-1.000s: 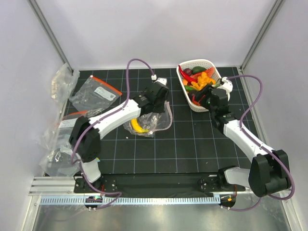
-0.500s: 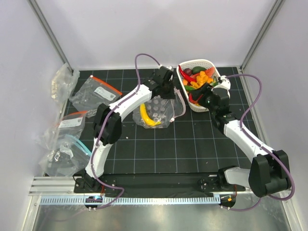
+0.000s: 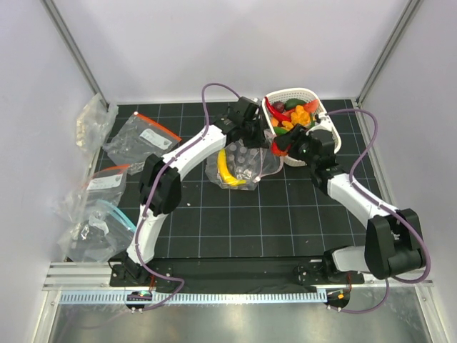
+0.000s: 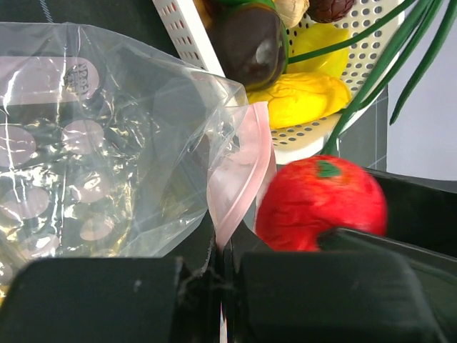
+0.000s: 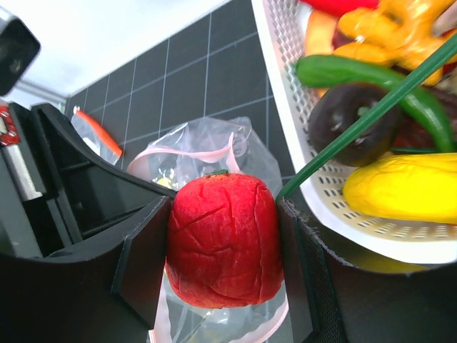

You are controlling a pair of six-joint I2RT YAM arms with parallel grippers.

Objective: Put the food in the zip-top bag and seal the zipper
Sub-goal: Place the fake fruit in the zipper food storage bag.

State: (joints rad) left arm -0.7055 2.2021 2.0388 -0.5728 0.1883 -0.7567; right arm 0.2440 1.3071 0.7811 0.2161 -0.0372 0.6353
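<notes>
The clear zip-top bag (image 3: pixel 246 164) lies on the black mat with a yellow banana (image 3: pixel 227 170) inside. My left gripper (image 3: pixel 251 134) is shut on the bag's pale pink zipper (image 4: pixel 239 186) and holds the mouth edge up; the bag's dotted wall (image 4: pixel 86 157) hangs to the left. My right gripper (image 3: pixel 285 147) is shut on a round red fruit (image 5: pixel 223 246) and holds it just over the bag's open mouth (image 5: pixel 189 153), beside the basket. The red fruit also shows in the left wrist view (image 4: pixel 318 204), right next to the zipper.
The white basket (image 3: pixel 314 96) at the back right holds peppers, a red chili, yellow and dark purple pieces (image 5: pixel 400 189). Clear bags with orange-red strips (image 3: pixel 139 136) and other bags (image 3: pixel 93 229) lie along the left edge. White walls enclose the mat.
My left gripper has carried the bag's mouth edge back and right toward the basket. My right gripper has come left out of the basket with the red fruit.
</notes>
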